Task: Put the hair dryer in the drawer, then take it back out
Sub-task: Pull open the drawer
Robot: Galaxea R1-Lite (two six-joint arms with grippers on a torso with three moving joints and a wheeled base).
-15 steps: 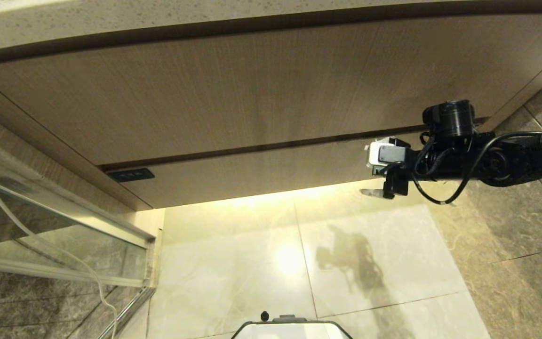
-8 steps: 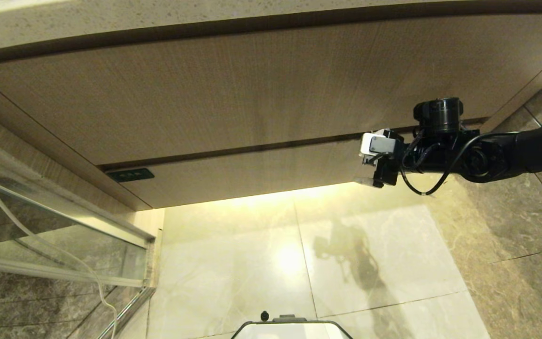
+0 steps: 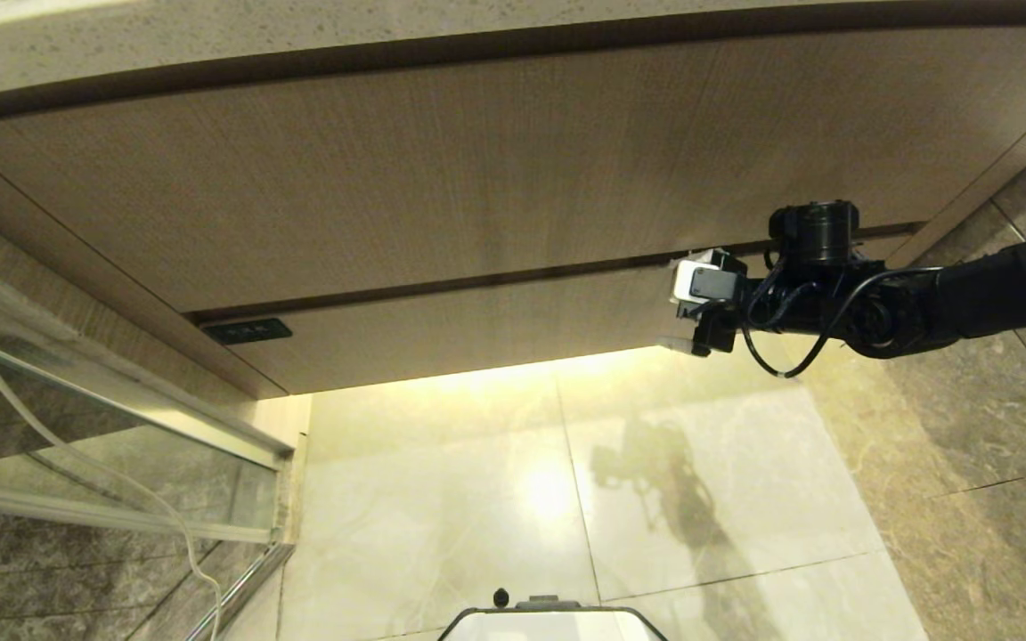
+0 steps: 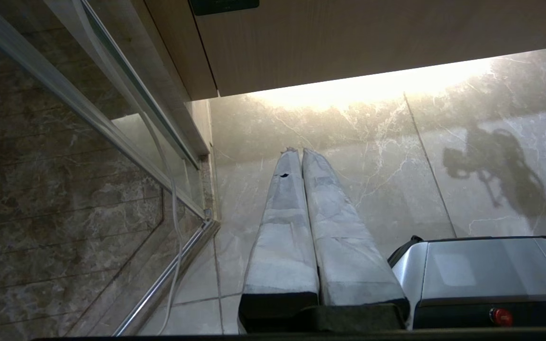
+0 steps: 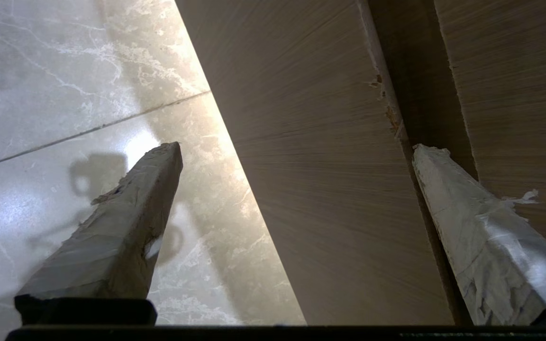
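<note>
The right end effector [image 3: 689,334] stood spread wide and empty at the lower drawer front, one taped finger [image 5: 486,237] lined up with the dark gap above the drawer [image 3: 477,329] and the other finger [image 5: 107,237] hanging below the drawer's bottom edge, over the floor [image 3: 700,499]; whether either finger touched the wood could not be told. In the head view the end effector sat at about 3 o'clock, its arm reaching in from the right edge, a white wrist block and black cable behind the fingers. The drawer was shut, its low wood-grain front running from roughly 9 o'clock to 3 o'clock, with a small black label [image 3: 247,331] at its left corner. Above it lay the taller unlabelled panel [image 3: 477,169], and at 12 o'clock the pale speckled edge of the counter [image 3: 299,40]. The hair dryer appeared in none of the views. A warm glow lit the marble floor beneath the cabinet, where the arm's shadow fell near 5 o'clock. A glass partition [image 3: 103,427] with a white cord stood at 8 o'clock. The left end effector [image 4: 299,156] hung closed, fingers pressed together, pointing at the floor beside the robot's base [image 4: 486,270].
</note>
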